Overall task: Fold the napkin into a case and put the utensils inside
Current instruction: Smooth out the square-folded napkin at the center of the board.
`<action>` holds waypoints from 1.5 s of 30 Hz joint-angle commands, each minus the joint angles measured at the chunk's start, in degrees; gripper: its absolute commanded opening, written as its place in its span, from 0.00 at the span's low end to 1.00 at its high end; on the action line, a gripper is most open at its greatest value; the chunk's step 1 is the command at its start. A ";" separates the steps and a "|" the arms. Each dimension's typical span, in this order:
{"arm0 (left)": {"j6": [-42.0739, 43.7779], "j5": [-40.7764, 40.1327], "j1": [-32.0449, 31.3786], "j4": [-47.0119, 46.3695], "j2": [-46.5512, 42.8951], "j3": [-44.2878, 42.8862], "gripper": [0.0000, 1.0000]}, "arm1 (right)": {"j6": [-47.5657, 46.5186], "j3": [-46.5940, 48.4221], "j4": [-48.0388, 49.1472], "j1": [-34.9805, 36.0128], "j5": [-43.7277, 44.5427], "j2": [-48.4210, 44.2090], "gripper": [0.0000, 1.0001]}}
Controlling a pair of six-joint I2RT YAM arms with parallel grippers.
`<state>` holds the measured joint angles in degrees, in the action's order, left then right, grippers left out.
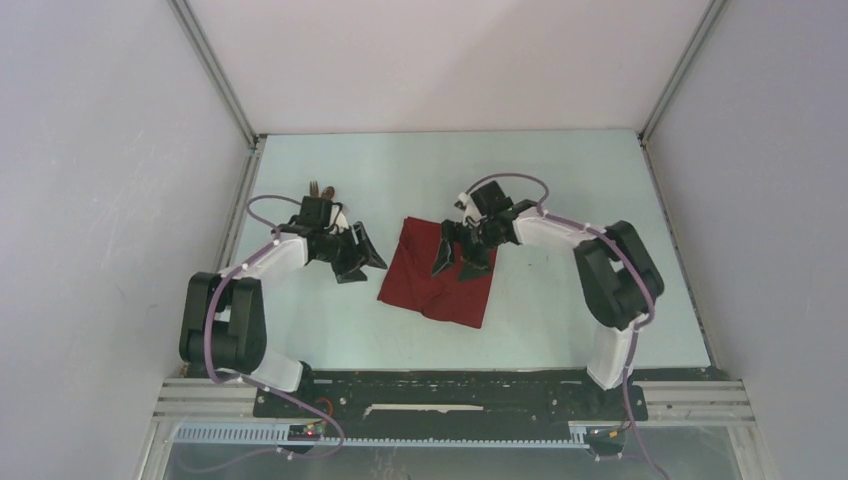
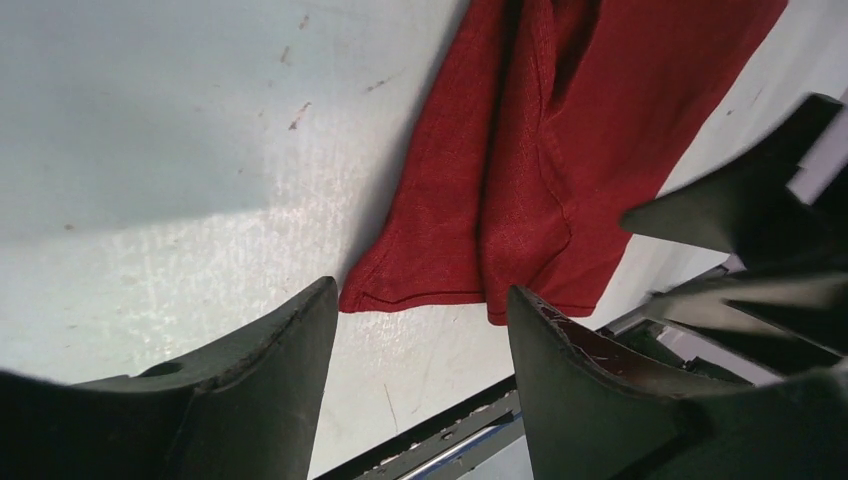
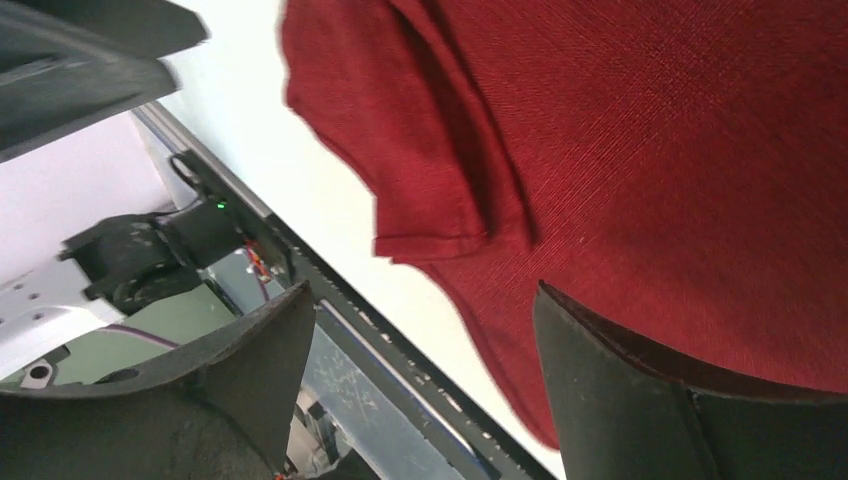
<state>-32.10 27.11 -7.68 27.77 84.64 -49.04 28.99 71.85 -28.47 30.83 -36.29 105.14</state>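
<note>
The napkin point(image 1: 440, 275) lies in the middle of the table point(image 1: 560, 180), a little nearer the near edge. Its left side is doubled over in a loose, rumpled flap, so it is not yet a narrow case.

I judge that flap to be the weak spot. If I pinch only its top layer, the fold will peel open. If my fingers drag as they come down, the whole cloth will skew.

The utensils point(image 1: 321, 187) show only as two small brown heads, a fork's and a spoon's, behind my left wrist, toward the far-left corner, and a careless swing could knock them.

My left gripper point(image 1: 365, 262) hangs just beside the napkin's left edge, angled down at its near-left corner, fingers spread and empty. My right gripper point(image 1: 460, 262) is tilted down over the cloth's far half, also spread, holding nothing.
</note>
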 commanded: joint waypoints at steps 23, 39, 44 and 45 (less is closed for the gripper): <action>-1.96 -11.27 -1.72 3.50 -14.24 0.60 0.67 | 16.45 -1.82 29.62 8.78 -7.15 7.94 0.85; 1.38 -8.29 -4.78 4.96 -4.61 -3.44 0.67 | 1.92 -3.76 -4.33 6.97 9.24 -7.75 0.84; 2.08 -14.28 -9.97 6.98 3.53 -8.54 0.63 | 6.48 -18.32 -3.18 2.19 9.70 -17.88 0.82; 2.04 -14.83 -10.25 7.11 4.81 -8.81 0.63 | 7.11 -20.76 -2.01 1.88 9.12 -19.39 0.81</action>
<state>-31.94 15.86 -15.92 33.74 86.13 -54.26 34.87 58.59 -28.32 34.48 -29.26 90.72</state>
